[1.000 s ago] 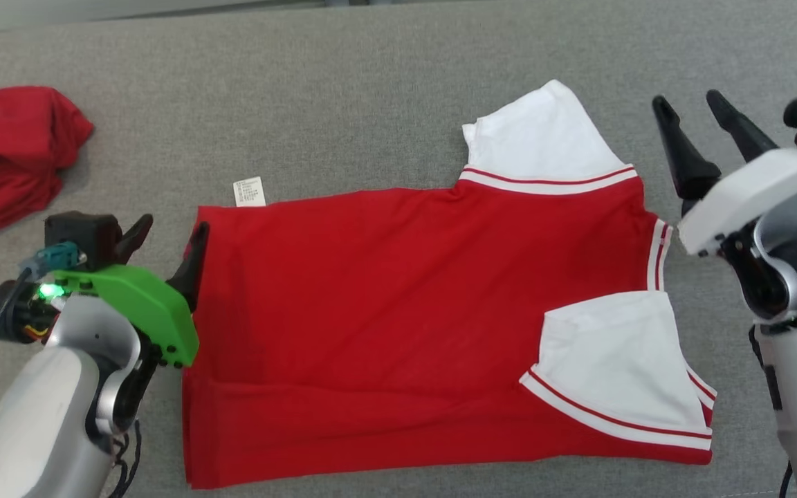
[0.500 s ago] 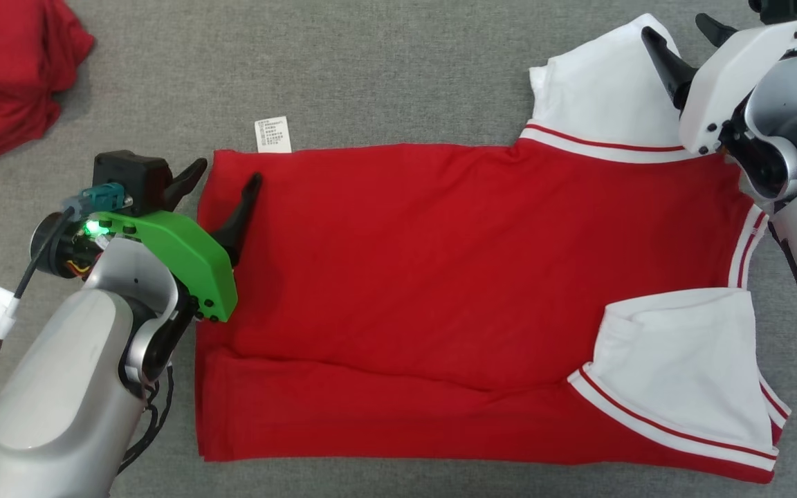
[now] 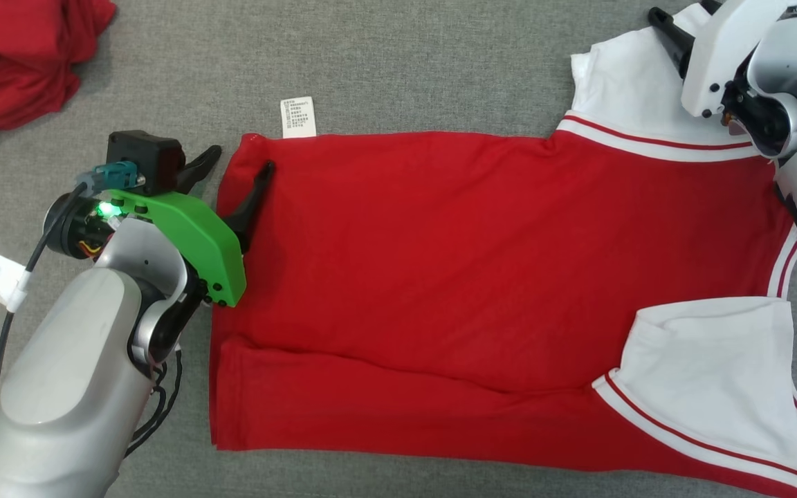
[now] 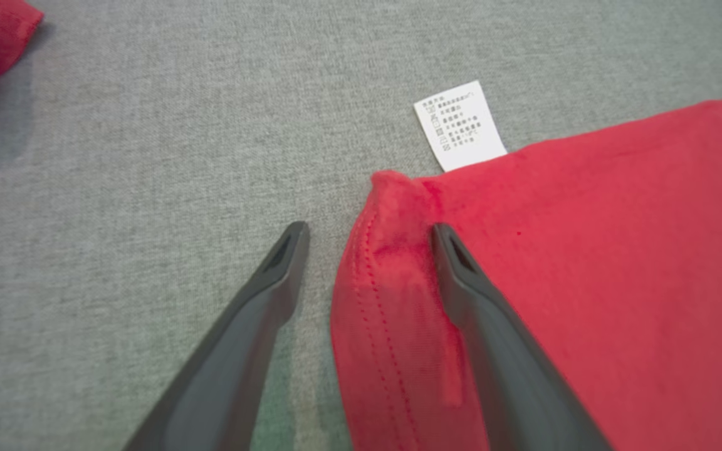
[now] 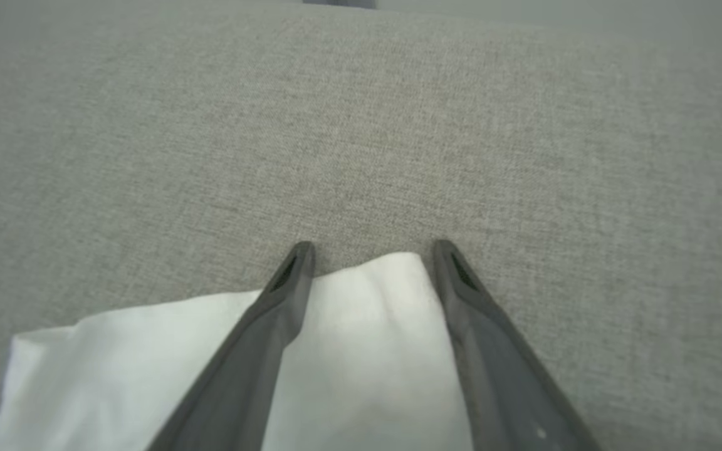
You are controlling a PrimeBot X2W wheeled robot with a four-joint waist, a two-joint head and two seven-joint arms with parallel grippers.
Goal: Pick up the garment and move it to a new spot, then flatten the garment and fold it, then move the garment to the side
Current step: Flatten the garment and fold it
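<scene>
Head: red garment [image 3: 440,277] with white sleeves, spread flat, beside the white tag [image 3: 298,117].
Left wrist: left pincer [image 4: 368,228] wide apart, holding nothing, around the red corner [image 4: 392,188] next to the tag.
Right wrist: right pincer [image 5: 371,244] wide apart too, around a white sleeve tip [image 5: 367,300].

Garment [image 3: 474,290] on surface [image 3: 405,62], heap [image 3: 11,55] far left

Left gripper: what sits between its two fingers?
The red garment has its stitched corner there, beside bare grey surface; the left wrist view shows it, left gripper open.
</scene>
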